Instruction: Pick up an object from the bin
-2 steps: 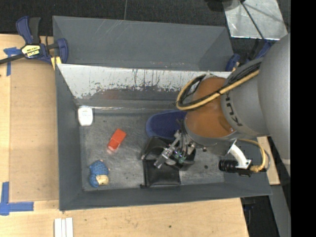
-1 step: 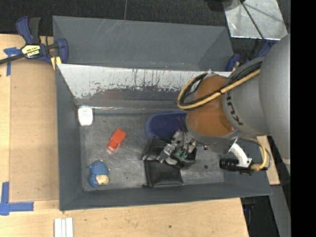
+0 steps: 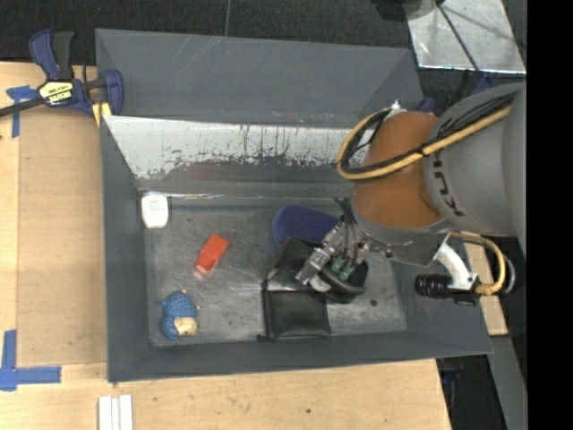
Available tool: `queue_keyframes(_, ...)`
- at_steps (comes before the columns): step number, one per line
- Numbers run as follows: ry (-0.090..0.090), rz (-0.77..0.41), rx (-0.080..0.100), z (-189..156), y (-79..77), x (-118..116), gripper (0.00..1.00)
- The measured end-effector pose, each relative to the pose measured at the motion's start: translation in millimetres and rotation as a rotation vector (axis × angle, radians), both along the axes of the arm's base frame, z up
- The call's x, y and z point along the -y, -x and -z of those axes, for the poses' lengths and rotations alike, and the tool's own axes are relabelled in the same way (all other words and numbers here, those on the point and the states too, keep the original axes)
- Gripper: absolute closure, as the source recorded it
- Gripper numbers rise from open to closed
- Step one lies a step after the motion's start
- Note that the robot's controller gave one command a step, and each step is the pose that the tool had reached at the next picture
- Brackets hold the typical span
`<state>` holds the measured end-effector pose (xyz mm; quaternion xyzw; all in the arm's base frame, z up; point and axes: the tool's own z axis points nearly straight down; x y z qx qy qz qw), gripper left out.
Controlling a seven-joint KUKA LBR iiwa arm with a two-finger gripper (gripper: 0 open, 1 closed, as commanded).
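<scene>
Black flat wallet-like pouch (image 3: 295, 313) lies on the floor of the grey metal bin (image 3: 125, 267), close to the front wall and right of centre, its edges roughly square to that wall. The gripper (image 3: 333, 270) hangs over the pouch's far right corner, so most of the pouch lies forward and left of it. I cannot tell whether the gripper is spread or closed. A dark blue oval thing (image 3: 300, 222) sits just behind. Well apart to the left lie an orange block (image 3: 211, 253), a blue fuzzy toy (image 3: 179, 314) and a small white box (image 3: 155, 210).
</scene>
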<state>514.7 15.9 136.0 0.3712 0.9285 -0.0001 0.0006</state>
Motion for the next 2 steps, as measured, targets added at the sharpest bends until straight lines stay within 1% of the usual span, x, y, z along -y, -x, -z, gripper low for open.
queue_keyframes(1, 0.000, -0.004, -0.004, -5.0, 1.2, 0.6, 1.00)
queue_keyframes(2, 0.000, -0.007, -0.003, -15.8, 2.3, 1.2, 1.00)
